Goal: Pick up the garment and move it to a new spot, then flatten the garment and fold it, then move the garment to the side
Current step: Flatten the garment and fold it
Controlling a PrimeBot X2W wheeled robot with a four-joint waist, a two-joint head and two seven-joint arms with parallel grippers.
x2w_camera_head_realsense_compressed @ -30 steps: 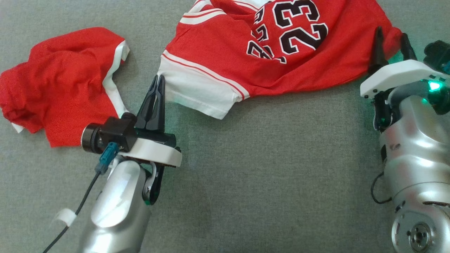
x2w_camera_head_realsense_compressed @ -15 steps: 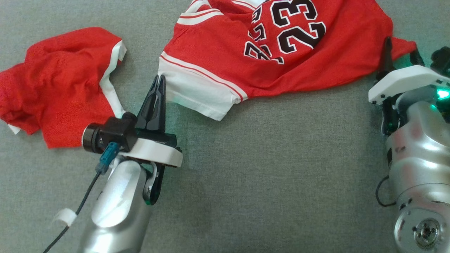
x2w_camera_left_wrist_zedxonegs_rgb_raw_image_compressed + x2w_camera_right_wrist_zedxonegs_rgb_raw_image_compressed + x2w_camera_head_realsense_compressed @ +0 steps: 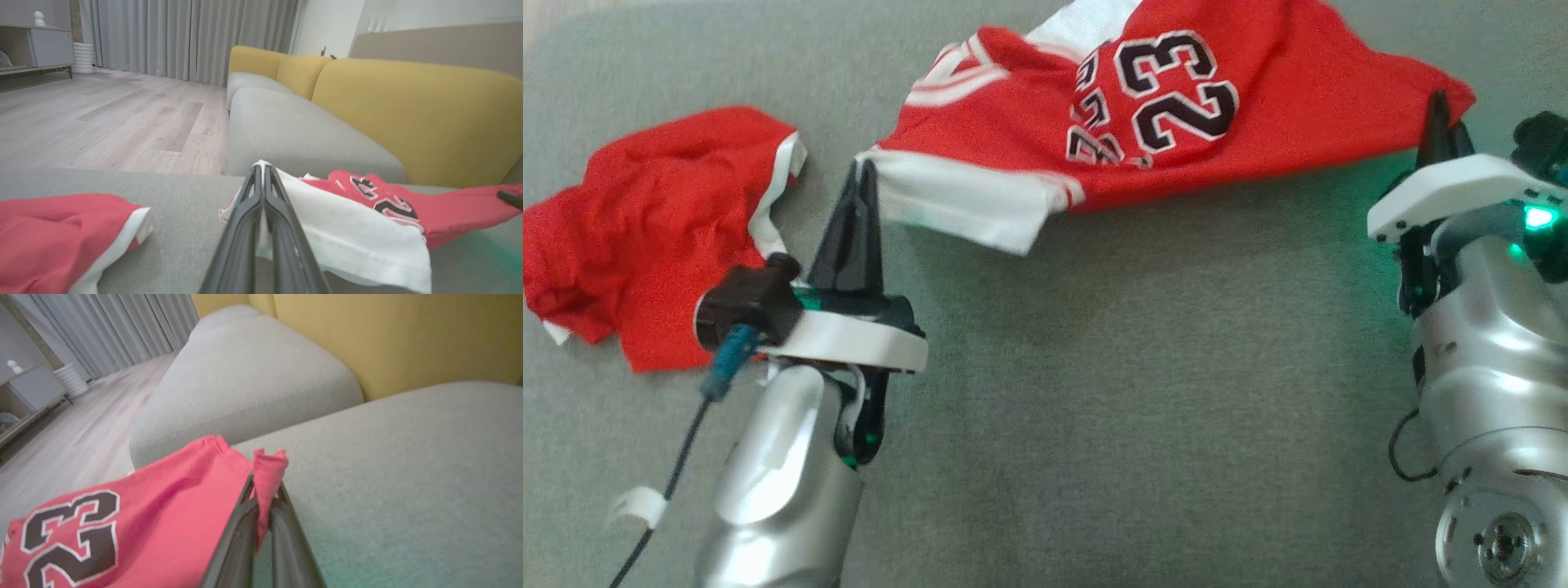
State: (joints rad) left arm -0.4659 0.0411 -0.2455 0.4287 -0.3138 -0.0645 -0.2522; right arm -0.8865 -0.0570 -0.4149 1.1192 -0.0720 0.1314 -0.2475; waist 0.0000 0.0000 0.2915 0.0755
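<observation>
The garment (image 3: pixel 1005 122) is a red jersey with white sleeve trim and a black "23", stretched across the grey sofa seat (image 3: pixel 1143 392). My left gripper (image 3: pixel 862 170) is shut on the white sleeve edge at the jersey's left end. In the left wrist view that gripper (image 3: pixel 261 171) pinches the white cloth (image 3: pixel 359 241). My right gripper (image 3: pixel 1441 106) is shut on the jersey's red right corner. The right wrist view shows the red corner (image 3: pixel 267 465) pinched between the right gripper (image 3: pixel 263 488). The near edge of the jersey hangs slightly above the seat.
A second red garment with white trim (image 3: pixel 662 229) lies crumpled at the far left of the seat. Yellow back cushions (image 3: pixel 408 114) rise behind the seat. Another grey seat section (image 3: pixel 245 388) and wooden floor (image 3: pixel 102 118) lie beyond.
My right gripper has shut on the jersey's red corner. Both ends of the jersey have risen off the seat. The head view has shifted.
</observation>
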